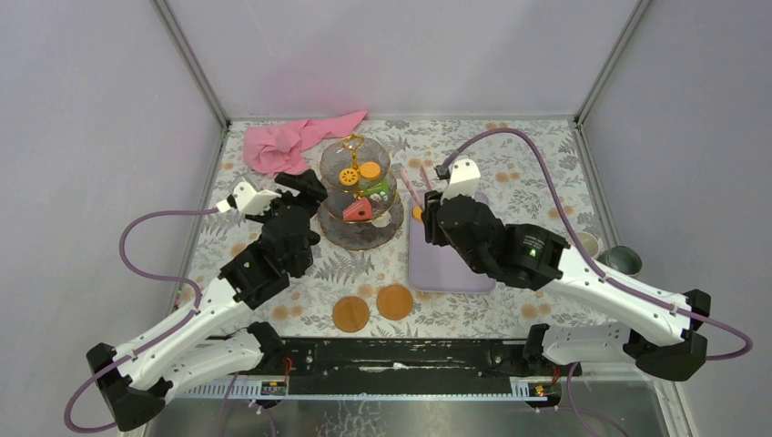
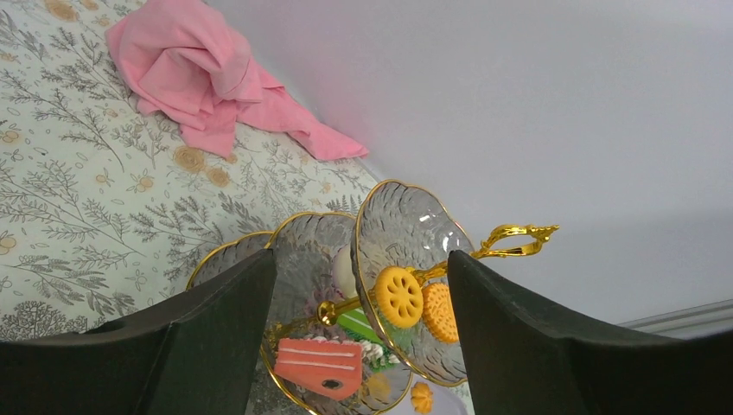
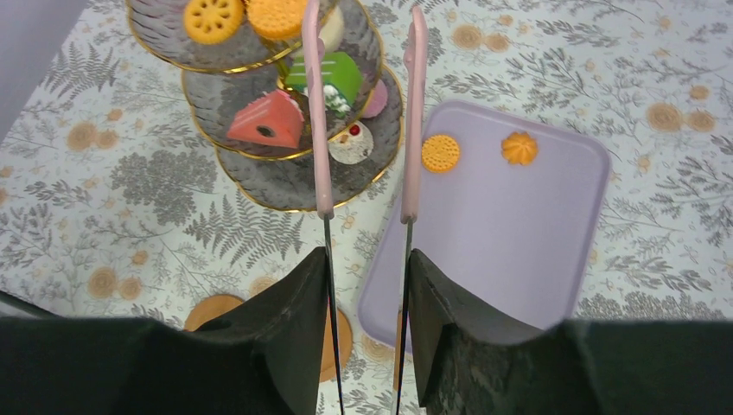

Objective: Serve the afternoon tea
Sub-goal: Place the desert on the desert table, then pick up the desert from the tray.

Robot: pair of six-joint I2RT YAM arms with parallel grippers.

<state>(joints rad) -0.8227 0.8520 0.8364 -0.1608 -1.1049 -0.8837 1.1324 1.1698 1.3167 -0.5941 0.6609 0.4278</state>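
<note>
Three tiers of the glass stand, ahead and left of my right pincer, already carry most pastries. Ahead and right lies the lilac tray. I grip the pink tongs partway closed, their tips apart and empty. Two orange biscuits are left on the tray. My left pincer gapes wide, empty.

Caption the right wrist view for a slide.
Right hand grips spread pink tongs pointing between the pastry-laden three-tier stand and a lilac tray holding two orange biscuits.
</note>
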